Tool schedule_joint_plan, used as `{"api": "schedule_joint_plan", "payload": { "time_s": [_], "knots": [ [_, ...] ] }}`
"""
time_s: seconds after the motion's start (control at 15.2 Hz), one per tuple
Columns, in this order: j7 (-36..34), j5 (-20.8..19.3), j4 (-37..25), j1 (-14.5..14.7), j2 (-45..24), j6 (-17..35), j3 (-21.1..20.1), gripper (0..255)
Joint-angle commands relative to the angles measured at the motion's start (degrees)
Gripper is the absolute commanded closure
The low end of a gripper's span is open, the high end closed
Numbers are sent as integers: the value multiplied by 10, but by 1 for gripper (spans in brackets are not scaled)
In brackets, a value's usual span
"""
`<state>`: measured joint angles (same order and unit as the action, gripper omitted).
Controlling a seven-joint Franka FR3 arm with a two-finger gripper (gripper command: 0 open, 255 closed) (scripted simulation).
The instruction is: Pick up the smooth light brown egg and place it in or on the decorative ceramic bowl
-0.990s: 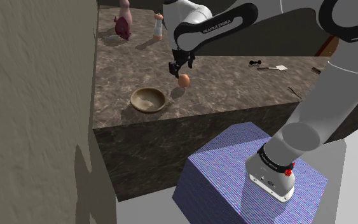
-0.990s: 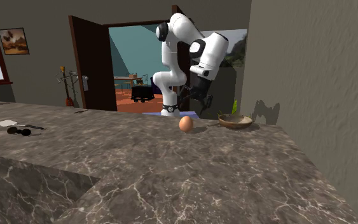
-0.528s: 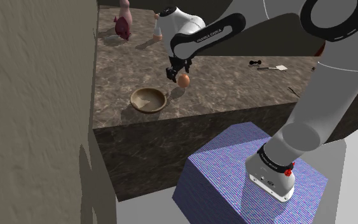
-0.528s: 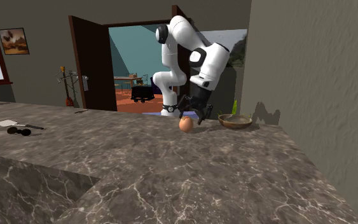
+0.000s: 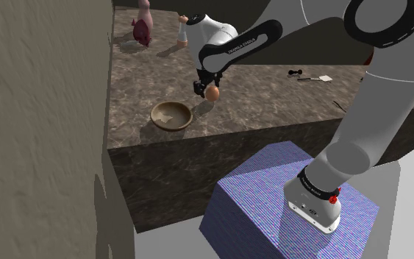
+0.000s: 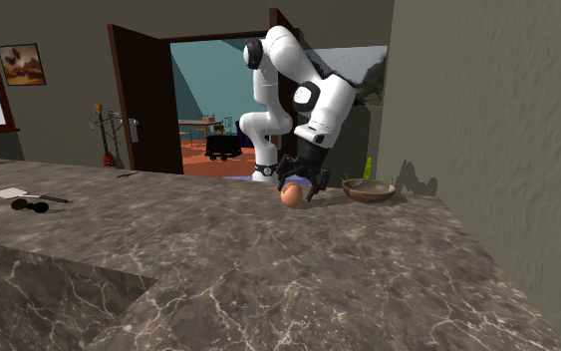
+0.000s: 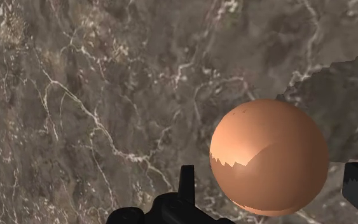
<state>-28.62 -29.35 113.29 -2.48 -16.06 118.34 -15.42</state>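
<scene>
Grasp step: the gripper [image 7: 271, 178] hangs spread around the light brown egg [image 7: 269, 153] on the marble-patterned counter [image 5: 271, 96], not yet pinching; next, squeeze gently, lift, cross to the tan bowl [image 5: 171, 115].

The white arm bends down over the dark marbled counter [image 6: 268, 269]; its black gripper [image 6: 299, 186] sits low over the light brown egg [image 6: 289, 196], fingers [image 6: 314, 189] apart at either side of it; the egg rests on the counter; a shallow brown bowl [image 6: 369, 189] stands near, toward the view's right; behind, a door [image 6: 140, 100] stands open.
</scene>
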Motion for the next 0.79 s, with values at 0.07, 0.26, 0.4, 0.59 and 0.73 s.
{"api": "schedule_joint_plan", "payload": {
  "time_s": [0.07,0.26,0.4,0.59,0.73],
  "knots": [
    [0,0,0,0,0,0,0,0],
    [0,0,0,0,0,0,0,255],
    [0,0,0,0,0,0,0,255],
    [0,0,0,0,0,0,0,255],
    [0,0,0,0,0,0,0,255]
  ]
}}
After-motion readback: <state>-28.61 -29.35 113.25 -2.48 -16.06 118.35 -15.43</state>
